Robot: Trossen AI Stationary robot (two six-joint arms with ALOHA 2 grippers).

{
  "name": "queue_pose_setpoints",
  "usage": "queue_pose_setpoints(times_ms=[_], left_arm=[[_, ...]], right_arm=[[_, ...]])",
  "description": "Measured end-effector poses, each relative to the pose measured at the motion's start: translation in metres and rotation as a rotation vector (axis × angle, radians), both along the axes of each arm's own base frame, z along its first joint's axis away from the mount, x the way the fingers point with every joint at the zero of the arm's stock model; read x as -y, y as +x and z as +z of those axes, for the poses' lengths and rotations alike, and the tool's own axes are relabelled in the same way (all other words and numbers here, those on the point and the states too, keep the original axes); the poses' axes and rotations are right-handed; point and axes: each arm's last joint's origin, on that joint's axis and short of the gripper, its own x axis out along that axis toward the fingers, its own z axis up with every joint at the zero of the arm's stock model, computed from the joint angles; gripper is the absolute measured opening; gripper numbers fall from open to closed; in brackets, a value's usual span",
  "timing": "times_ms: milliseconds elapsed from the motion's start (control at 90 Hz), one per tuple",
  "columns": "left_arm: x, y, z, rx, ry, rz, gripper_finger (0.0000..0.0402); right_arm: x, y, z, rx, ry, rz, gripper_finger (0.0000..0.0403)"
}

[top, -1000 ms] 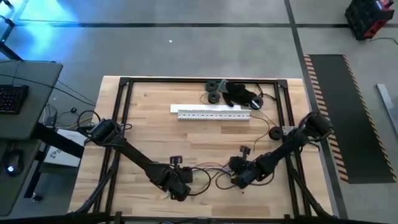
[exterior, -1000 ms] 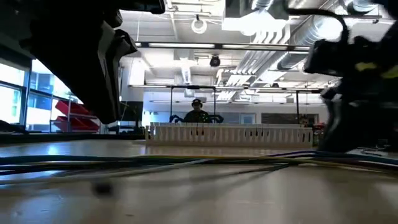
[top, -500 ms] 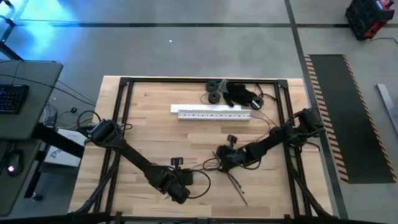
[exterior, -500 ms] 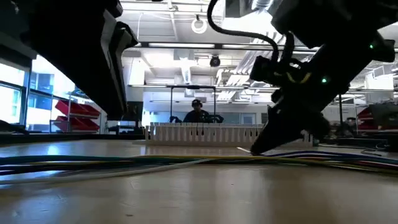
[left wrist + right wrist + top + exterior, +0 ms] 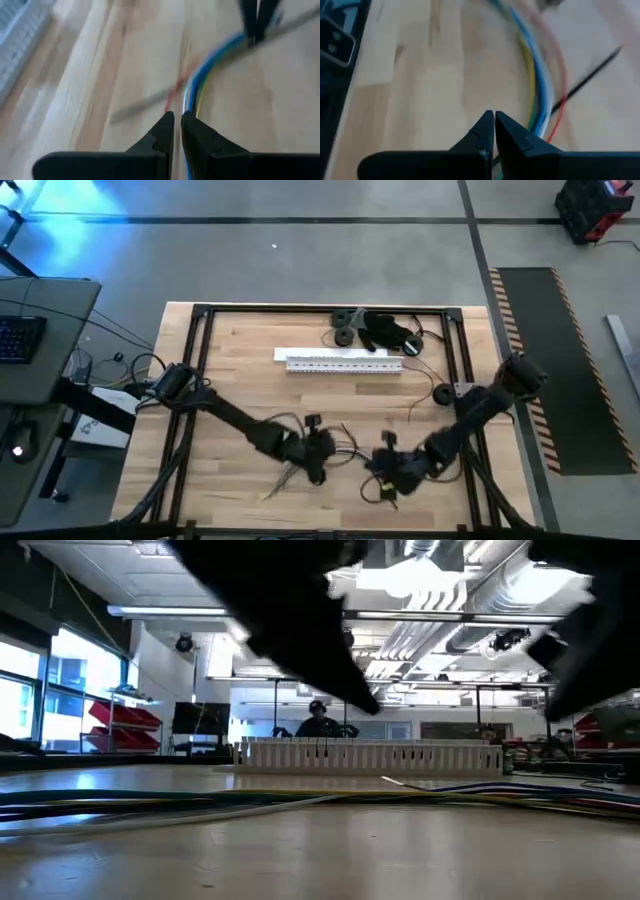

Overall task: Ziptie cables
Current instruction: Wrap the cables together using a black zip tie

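Cables [image 5: 345, 452] on table [image 5: 240, 370] | left claw [image 5: 318, 470], right claw [image 5: 385, 485] closed, empty

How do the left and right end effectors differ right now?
Left end effector sits nearer mid-table; right end effector is to its right, closer to the high view's bottom edge. Left's fingers show a thin slit; right's nearly touch. Both are shut, pointed along the cables.

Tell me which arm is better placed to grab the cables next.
Probably the left: in the high view the left gripper sits right at the cables, fingers nearly shut. The right gripper, also nearly shut, lies slightly nearer the table's front edge.
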Motion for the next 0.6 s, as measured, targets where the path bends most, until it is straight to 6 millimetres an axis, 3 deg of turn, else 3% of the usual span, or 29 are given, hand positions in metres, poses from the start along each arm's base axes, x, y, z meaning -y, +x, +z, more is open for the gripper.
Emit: queue_pose_setpoints(times_ms=[256, 411, 600], left_arm=[[-0.03, 0.021, -0.022, 0.053, -0.071, -0.042, 0.0019], [-0.04, 0.023, -0.042, -0.013, -0.054, -0.017, 0.0019], [-0.041, 0.022, -0.043, -0.024, -0.035, 0.002, 0.0019]], right_arm=[[-0.015, -0.015, -0.029, -0.055, 0.038, -0.131, 0.0], [-0.015, -0.012, -0.035, -0.053, 0.058, -0.178, 0.0], [-0.012, -0.001, -0.043, -0.029, 0.067, -0.182, 0.0]])
